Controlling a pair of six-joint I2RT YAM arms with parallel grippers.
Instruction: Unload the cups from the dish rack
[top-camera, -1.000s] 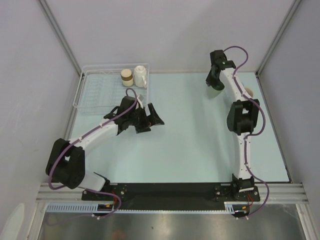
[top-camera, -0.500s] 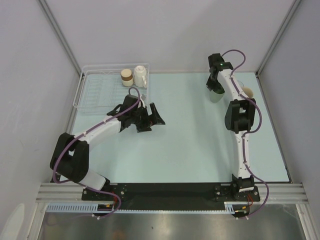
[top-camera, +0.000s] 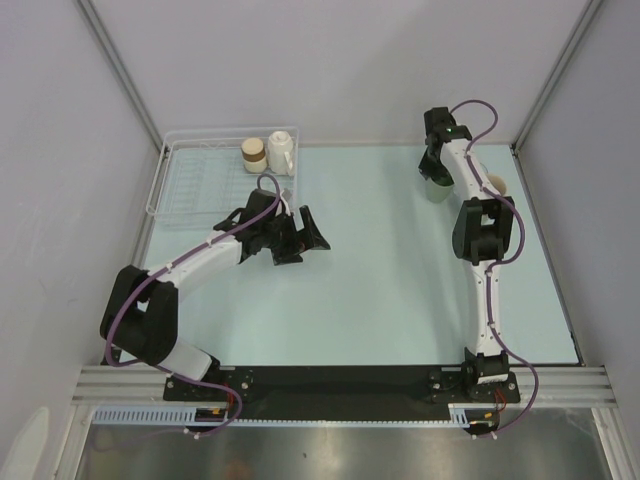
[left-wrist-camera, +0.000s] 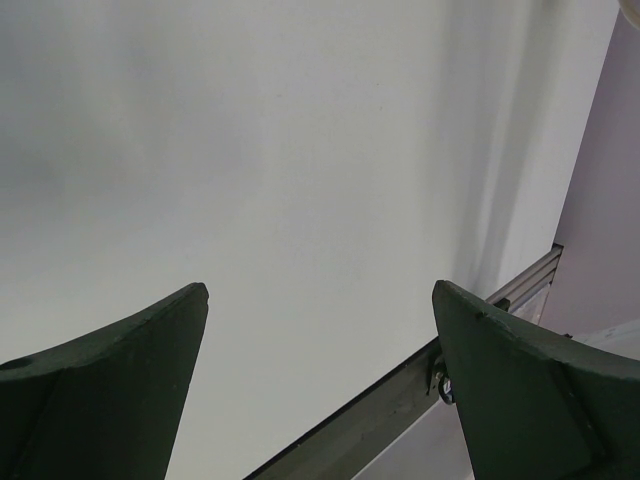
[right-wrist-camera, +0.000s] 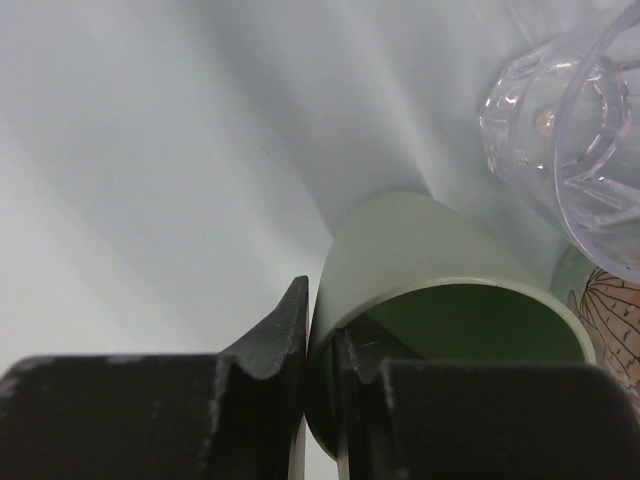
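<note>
The job looks a little over half done: two cups remain in the far right corner of the thin-barred rack (top-camera: 165, 195), a glossy white cup (top-camera: 281, 152) and a squat beige cup (top-camera: 253, 155) with a darker band. A ribbed clear glass (right-wrist-camera: 560, 120) and a line-patterned cup (right-wrist-camera: 612, 310) already sit out at the far right of the table (top-camera: 380, 280). Just beside them the right gripper (right-wrist-camera: 322, 350) pinches the rim of the smooth, matte green cup (right-wrist-camera: 420, 250), one finger inside and one outside, though I cannot tell whether it touches down; the left gripper (left-wrist-camera: 320, 290) hangs spread wide and empty near the rack.
</note>
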